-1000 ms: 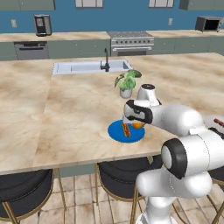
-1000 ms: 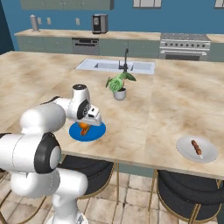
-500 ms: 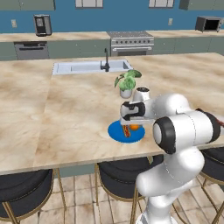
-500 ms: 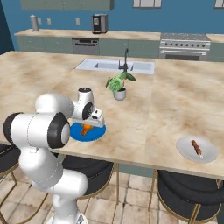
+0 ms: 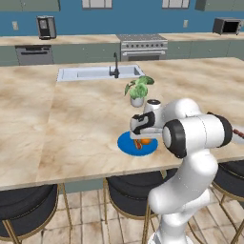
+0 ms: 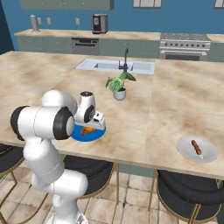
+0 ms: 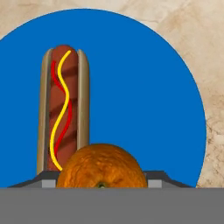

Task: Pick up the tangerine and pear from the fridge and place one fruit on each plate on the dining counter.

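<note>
Clamped on the tangerine (image 7: 101, 166) low over the blue plate (image 7: 144, 87), the gripper (image 5: 141, 138) risks, on release, rolling it against the hot dog (image 7: 63, 109) just beside it.

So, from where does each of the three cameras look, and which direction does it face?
Left base view: behind the arm to its left, facing forward over the beige marbled dining counter; the white arm rises at lower right.
Right base view: behind to its right, same counter; the arm rises at lower left.
Hand view: on the hand, facing down at the round blue plate; the gripper is shut on the orange tangerine.
All views share the blue plate.
</note>
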